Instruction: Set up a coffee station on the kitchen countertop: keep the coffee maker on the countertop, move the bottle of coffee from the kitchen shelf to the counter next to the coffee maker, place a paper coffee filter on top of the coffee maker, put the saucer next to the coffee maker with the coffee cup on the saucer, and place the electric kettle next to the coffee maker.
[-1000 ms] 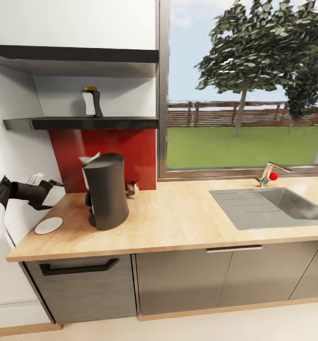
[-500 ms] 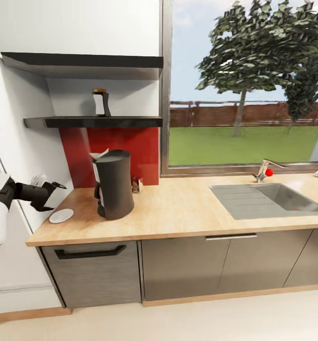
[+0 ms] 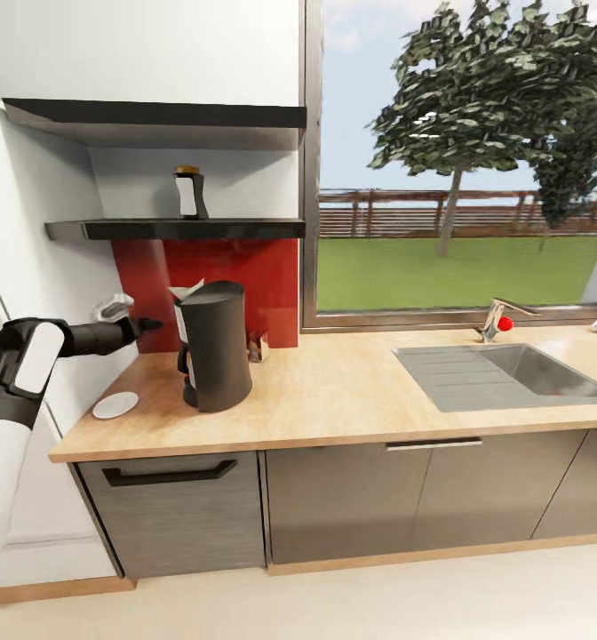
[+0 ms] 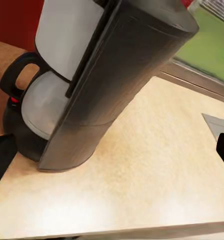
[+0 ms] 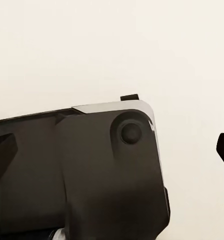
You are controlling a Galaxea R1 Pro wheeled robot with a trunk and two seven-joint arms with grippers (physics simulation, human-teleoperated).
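The left tool [image 3: 143,326] hovered with nothing between its spread fingers, just short of the coffee maker [image 3: 213,345] on the counter [image 3: 334,400]. Above it, the bottle of coffee [image 3: 188,192] stood on the kitchen shelf [image 3: 174,229]. Likely light, rigid and smooth, it should be gripped around its body, below the cap.

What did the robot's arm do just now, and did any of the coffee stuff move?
The left hand rose from low beside the saucer and reached forward, toward the coffee maker. It grabbed nothing. A second ago the camera also shifted, so the whole picture slid. The coffee maker, the saucer, the paper filter on top and the bottle of coffee on the shelf stayed put.
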